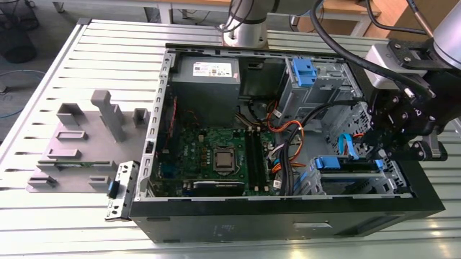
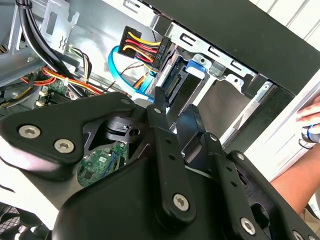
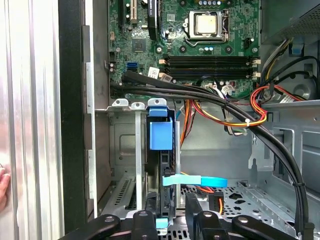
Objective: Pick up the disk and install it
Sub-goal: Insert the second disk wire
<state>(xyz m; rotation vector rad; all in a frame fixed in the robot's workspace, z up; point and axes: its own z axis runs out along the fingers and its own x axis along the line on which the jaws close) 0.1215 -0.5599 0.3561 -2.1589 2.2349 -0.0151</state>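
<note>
The disk (image 1: 344, 165) sits on edge in the drive cage (image 1: 360, 186) at the case's front corner, on the exterior view's right, with its blue carrier rail on top. In the first wrist view the disk (image 3: 161, 135) runs down its slot, blue tab outward, and its near end reaches between my fingertips (image 3: 142, 220). My gripper (image 1: 385, 154) hangs just above the cage; in both wrist views the gripper (image 3: 171, 222) (image 2: 176, 117) has its jaws apart, one finger beside the disk (image 2: 176, 85) and a gap at the other.
The open computer case (image 1: 288, 218) holds a motherboard (image 1: 216, 156), a grey power-supply box (image 1: 207, 81), a bare blue bracket (image 1: 303, 73) and thick cable bundles (image 3: 235, 112) crossing near the cage. A light-blue data cable (image 3: 195, 180) lies beside the disk. A person's hand (image 2: 310, 120) rests outside the case.
</note>
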